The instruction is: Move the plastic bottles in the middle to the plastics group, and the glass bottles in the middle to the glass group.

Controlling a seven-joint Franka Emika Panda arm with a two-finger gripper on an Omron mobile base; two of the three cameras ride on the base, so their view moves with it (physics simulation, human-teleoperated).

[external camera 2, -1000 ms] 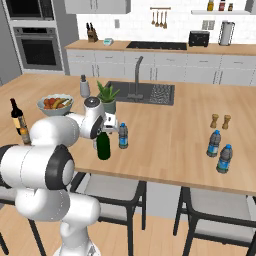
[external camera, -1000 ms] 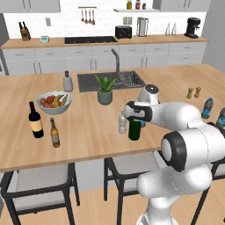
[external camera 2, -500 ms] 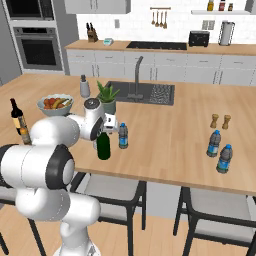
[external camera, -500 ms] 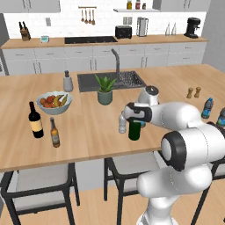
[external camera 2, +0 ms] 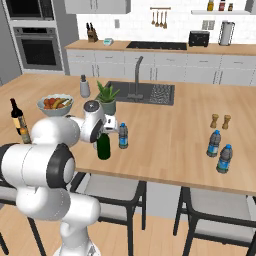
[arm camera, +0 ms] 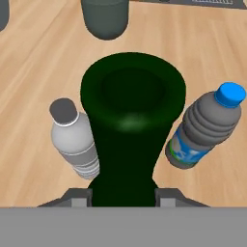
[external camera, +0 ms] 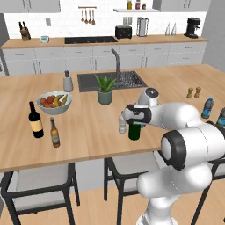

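The tall dark green glass bottle (external camera: 134, 131) (external camera 2: 103, 146) stands upright near the counter's front edge. My gripper (external camera: 133, 116) (external camera 2: 102, 129) (arm camera: 123, 195) is over it, its two fingers open on either side of the thin neck, not yet shut on it. In the hand view the green bottle (arm camera: 130, 120) fills the middle. The clear plastic bottle (arm camera: 72, 137) (external camera: 122, 125) stands close on one side and the blue-capped plastic bottle (arm camera: 202, 128) (external camera 2: 123, 136) on the other. The plastics group (external camera: 207, 108) (external camera 2: 219, 150) stands at the right. The black wine bottle (external camera: 35, 121) (external camera 2: 18, 117) and brown bottle (external camera: 54, 132) stand at the left.
A potted plant (external camera: 105, 90) (external camera 2: 107, 98) stands just behind the bottles, with the sink (external camera: 112, 80) beyond it. A fruit bowl (external camera: 54, 101) and a grey shaker (external camera: 67, 81) are at the left, two pepper mills (external camera: 193, 92) at the right. Stools stand below the counter's front edge.
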